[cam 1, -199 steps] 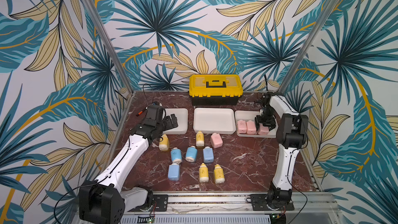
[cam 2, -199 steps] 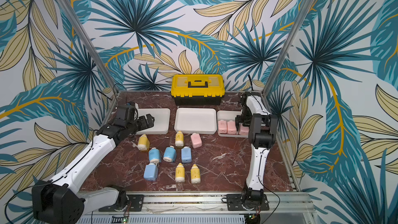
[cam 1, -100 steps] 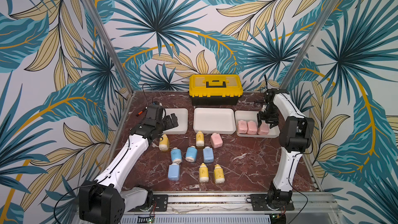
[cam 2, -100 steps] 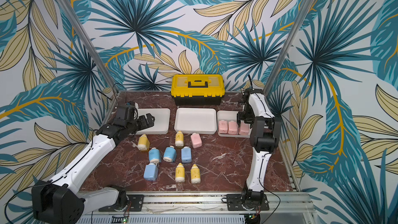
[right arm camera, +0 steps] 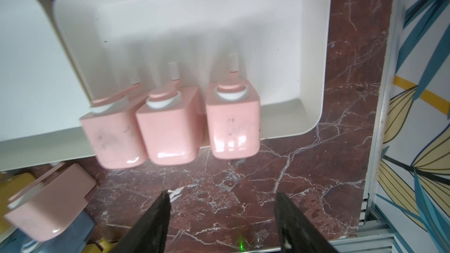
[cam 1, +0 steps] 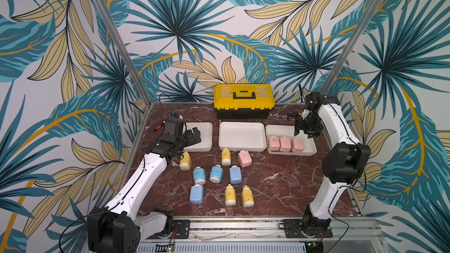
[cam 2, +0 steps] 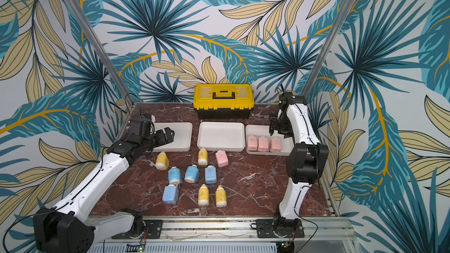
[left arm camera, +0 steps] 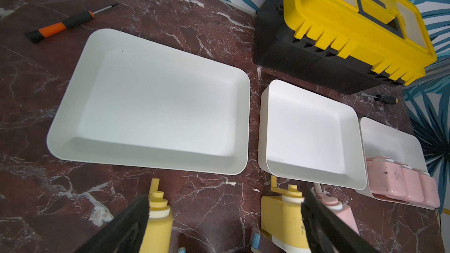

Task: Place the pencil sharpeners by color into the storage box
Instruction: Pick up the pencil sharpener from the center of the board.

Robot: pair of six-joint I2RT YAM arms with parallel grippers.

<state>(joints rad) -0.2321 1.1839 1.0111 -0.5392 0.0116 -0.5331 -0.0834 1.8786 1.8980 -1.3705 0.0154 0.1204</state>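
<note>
Right pincer (right arm camera: 221, 197) gapes above red marble tabletop (cam 1: 280, 178), leaf-print walls (cam 1: 219, 20).

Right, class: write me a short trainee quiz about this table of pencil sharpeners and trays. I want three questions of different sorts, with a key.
1. How many pink sharpeners lie in the right tray?
2. True or false: the middle tray is full.
3. The fourth pink sharpener lies: A in the middle tray; B on the table, just in front of the middle tray; C in the right tray.
Key: 1 three; 2 false; 3 B.
</note>
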